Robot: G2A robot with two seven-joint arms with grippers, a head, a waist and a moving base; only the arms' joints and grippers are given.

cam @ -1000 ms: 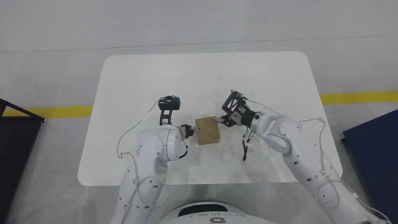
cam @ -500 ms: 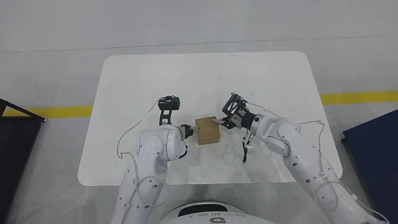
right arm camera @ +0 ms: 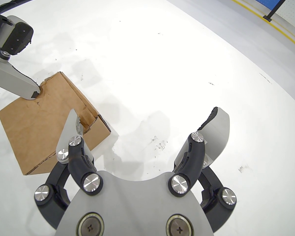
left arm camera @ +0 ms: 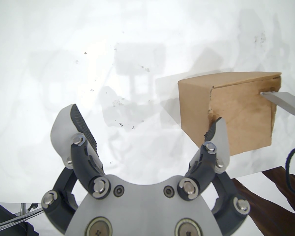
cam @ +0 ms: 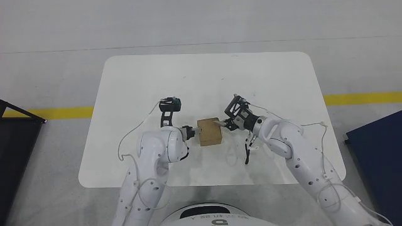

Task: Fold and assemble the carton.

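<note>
A small brown carton point(cam: 209, 132) stands closed on the white table point(cam: 251, 75), between my two arms. My left gripper point(cam: 186, 132) is at its left side, open, and one fingertip point(left arm camera: 217, 130) touches the carton point(left arm camera: 236, 116) at a torn corner. My right gripper point(cam: 227, 122) is at the carton's right side, also open. One of its fingers point(right arm camera: 70, 124) presses on the torn flap edge of the carton point(right arm camera: 36, 121), while the other finger point(right arm camera: 217, 120) hangs over bare table. Neither gripper point(left arm camera: 147, 124) point(right arm camera: 143, 121) has anything between its fingers.
A black cable point(cam: 248, 154) hangs from the right arm just right of the carton. The table's far half is bare white surface with scuff marks. A blue panel point(cam: 383, 144) stands on the floor beyond the right edge.
My right gripper has crept slightly along the carton's right side. The carton and the left arm have hardly moved.
</note>
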